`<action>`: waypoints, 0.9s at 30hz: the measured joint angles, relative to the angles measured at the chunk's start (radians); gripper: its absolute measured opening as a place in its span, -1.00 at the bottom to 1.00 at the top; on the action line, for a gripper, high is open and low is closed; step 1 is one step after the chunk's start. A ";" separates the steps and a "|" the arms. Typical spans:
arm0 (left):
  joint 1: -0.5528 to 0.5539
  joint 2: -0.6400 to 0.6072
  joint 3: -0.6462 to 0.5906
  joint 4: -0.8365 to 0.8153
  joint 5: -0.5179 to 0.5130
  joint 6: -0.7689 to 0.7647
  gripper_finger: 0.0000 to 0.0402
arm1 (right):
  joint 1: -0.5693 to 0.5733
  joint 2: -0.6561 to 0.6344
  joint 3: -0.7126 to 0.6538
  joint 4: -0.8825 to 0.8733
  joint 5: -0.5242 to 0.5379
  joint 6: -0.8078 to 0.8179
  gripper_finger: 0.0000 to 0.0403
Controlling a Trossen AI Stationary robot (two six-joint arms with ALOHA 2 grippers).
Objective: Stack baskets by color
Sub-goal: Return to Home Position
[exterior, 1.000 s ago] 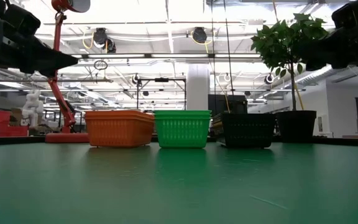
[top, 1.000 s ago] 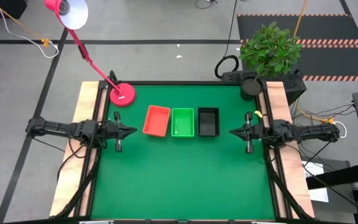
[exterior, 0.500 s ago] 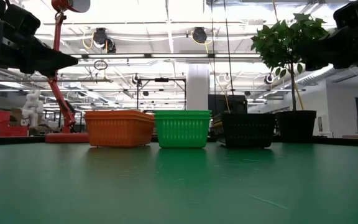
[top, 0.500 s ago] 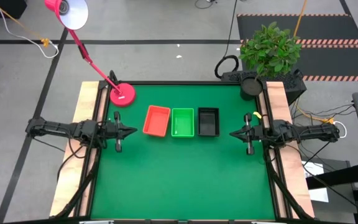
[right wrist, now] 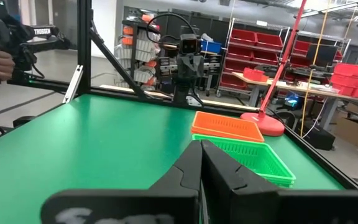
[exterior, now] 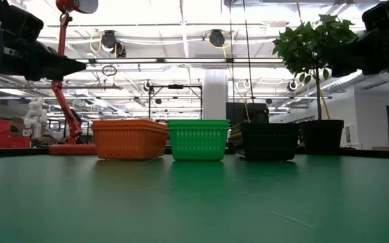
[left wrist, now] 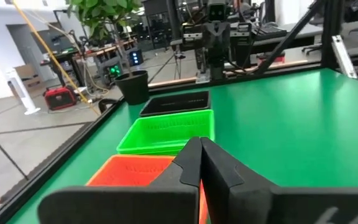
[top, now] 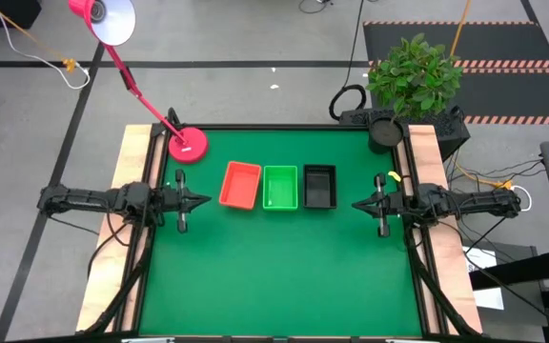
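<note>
Three baskets stand in a row on the green table toward its far side: an orange-red one point(top: 240, 185), a bright green one point(top: 280, 187) and a black one point(top: 319, 187), each resting on its bottom. Whether each is one basket or a nested stack, I cannot tell. My left gripper point(top: 205, 201) hovers shut above the table's left edge, pointing level toward the orange-red basket point(left wrist: 138, 171). My right gripper point(top: 355, 203) hovers shut above the right edge, pointing level toward the black basket point(right wrist: 253, 158). Neither touches anything.
A pink lamp base point(top: 188, 146) sits at the table's far left corner, its arm rising to the lamp head. A potted plant point(top: 413, 76) stands beyond the far right corner. Bare green mat point(top: 274, 276) lies between the baskets and the near edge.
</note>
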 joint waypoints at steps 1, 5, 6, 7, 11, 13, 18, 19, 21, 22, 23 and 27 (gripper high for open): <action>0.018 -0.002 0.000 0.001 0.013 0.004 -0.98 | 0.000 0.000 0.000 0.000 0.000 0.000 -1.00; 0.087 -0.002 -0.002 0.009 0.080 0.029 -0.98 | 0.000 0.000 0.000 0.001 0.000 0.000 -1.00; 0.106 -0.002 -0.002 0.010 0.094 0.033 -0.99 | 0.000 0.000 0.000 0.001 0.000 0.000 -1.00; 0.123 -0.002 -0.002 0.010 0.110 0.033 -0.99 | 0.000 0.000 0.000 0.001 0.000 0.000 -1.00; 0.173 -0.002 -0.002 0.009 0.197 0.017 -0.98 | 0.000 0.000 0.000 0.001 0.000 0.000 -1.00; 0.187 -0.002 -0.002 -0.009 0.213 0.041 -0.99 | 0.000 0.000 0.000 0.001 0.000 0.000 -1.00; 0.201 0.006 -0.002 -0.020 0.197 0.104 -0.91 | 0.000 0.000 0.000 0.001 0.000 0.000 -1.00; 0.202 0.006 -0.002 -0.020 0.196 0.104 -0.88 | 0.000 0.000 0.000 0.001 0.000 0.000 -1.00; 0.203 0.006 -0.002 -0.019 0.192 0.096 -0.85 | 0.000 0.000 0.000 0.001 0.000 0.000 -1.00; 0.203 0.006 -0.002 -0.019 0.190 0.092 -0.83 | 0.000 0.000 0.000 0.001 0.001 0.000 -1.00; 0.203 0.006 -0.002 -0.019 0.190 0.091 -0.82 | 0.000 0.000 0.000 0.001 0.000 0.000 -1.00; 0.202 0.006 -0.002 -0.019 0.190 0.088 -0.83 | 0.000 0.000 0.000 0.002 0.000 0.000 -1.00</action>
